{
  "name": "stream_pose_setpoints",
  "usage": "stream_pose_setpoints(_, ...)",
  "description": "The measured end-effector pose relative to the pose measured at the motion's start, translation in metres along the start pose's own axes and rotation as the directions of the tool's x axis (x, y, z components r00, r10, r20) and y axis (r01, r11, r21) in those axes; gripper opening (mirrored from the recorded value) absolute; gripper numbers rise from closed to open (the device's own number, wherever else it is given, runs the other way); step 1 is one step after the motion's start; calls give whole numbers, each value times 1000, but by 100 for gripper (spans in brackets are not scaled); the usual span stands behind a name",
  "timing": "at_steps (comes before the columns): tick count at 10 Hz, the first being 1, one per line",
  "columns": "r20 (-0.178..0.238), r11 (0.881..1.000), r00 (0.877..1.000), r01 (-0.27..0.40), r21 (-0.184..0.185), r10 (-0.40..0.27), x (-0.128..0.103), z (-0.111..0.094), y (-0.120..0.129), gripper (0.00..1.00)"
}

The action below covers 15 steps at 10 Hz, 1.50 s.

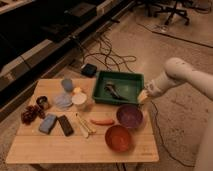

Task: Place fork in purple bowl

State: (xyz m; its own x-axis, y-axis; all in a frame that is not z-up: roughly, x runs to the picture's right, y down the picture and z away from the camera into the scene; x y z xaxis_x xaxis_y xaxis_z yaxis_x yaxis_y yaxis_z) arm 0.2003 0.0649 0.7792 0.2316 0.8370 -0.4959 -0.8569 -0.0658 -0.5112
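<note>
The purple bowl (129, 116) sits on the wooden table (60, 147) near its right edge, just below the green tray (120, 75). My gripper (143, 96) is at the end of the white arm (175, 75), at the tray's right edge and a little above and to the right of the purple bowl. No slim silver fork shows in this view; it is hidden or out of sight.
A grey metal piece (112, 90) lies in the green tray. An orange-red bowl (118, 138) stands in front of the purple bowl. Pale cream utensils (83, 125), a carrot-like stick (102, 121), a cup (79, 99), sponges and small items fill the left half. Cables lie on the floor behind.
</note>
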Motion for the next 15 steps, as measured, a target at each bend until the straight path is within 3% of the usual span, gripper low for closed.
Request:
stream_pose_setpoints(3,-20,1000,1000,7,-7,-7,-4,13,3,2)
stream_pose_setpoints(9,-86,1000,996,25,-2,-25,-21,47,14,62)
stream_pose_setpoints(10,-98,1000,995,29,-5,-30,-21,53,17,67)
stream_pose_setpoints(15,-166,998,984,62,-11,-63,-7,78,36,68)
